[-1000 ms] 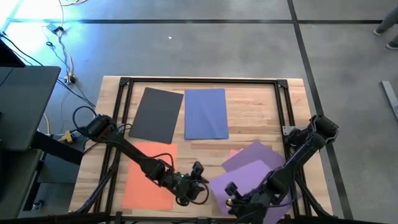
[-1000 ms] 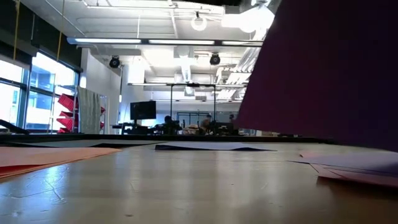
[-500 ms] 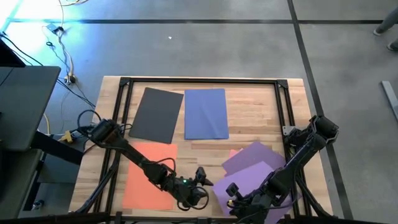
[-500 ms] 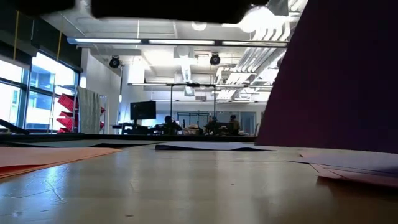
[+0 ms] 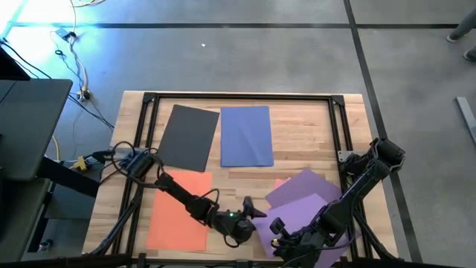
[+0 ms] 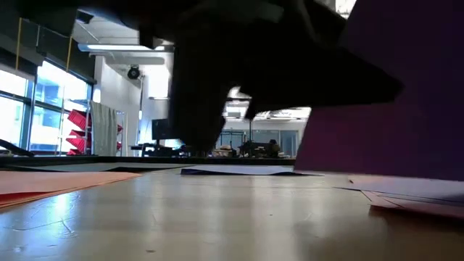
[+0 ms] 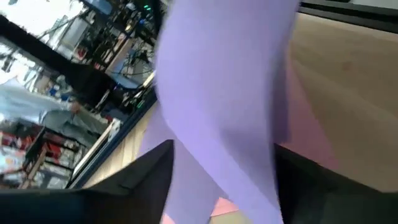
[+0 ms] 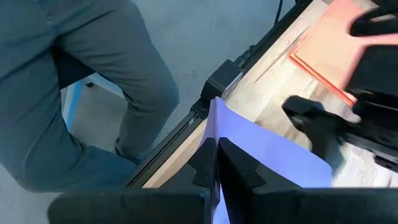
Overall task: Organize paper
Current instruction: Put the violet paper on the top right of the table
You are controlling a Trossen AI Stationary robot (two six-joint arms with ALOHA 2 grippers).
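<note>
A purple paper sheet [image 5: 305, 202] is held up off the table at the near right, above other purple paper lying there; in the low view the raised purple sheet [image 6: 406, 94] stands steep. My right gripper [image 5: 277, 229] is shut on it. My left gripper [image 5: 251, 211] is open right beside it, one finger [image 7: 149, 177] on each side of the raised purple sheet [image 7: 224, 93]; whether they touch it I cannot tell. A pink sheet [image 5: 280, 182] lies under the purple one. The orange sheet [image 5: 178, 210], dark grey sheet [image 5: 186, 136] and blue sheet [image 5: 245, 135] lie flat. My right gripper pinches the purple sheet's raised near edge [image 8: 214, 121] between its two shut fingers, slanting down from the table's right side. The whole sheet is lifted off the table and stands up.
A black frame [image 5: 242, 97] runs around the wooden tabletop. A person's legs in grey trousers [image 8: 106, 68] stand beyond the table's near edge. Bare wood [image 5: 305, 141] lies right of the blue sheet.
My left gripper has gone down and toward the table's right edge, tipping forward, up to the raised purple sheet, so that its open fingers now stand on either side of it. My right gripper has kept still with the sheet.
</note>
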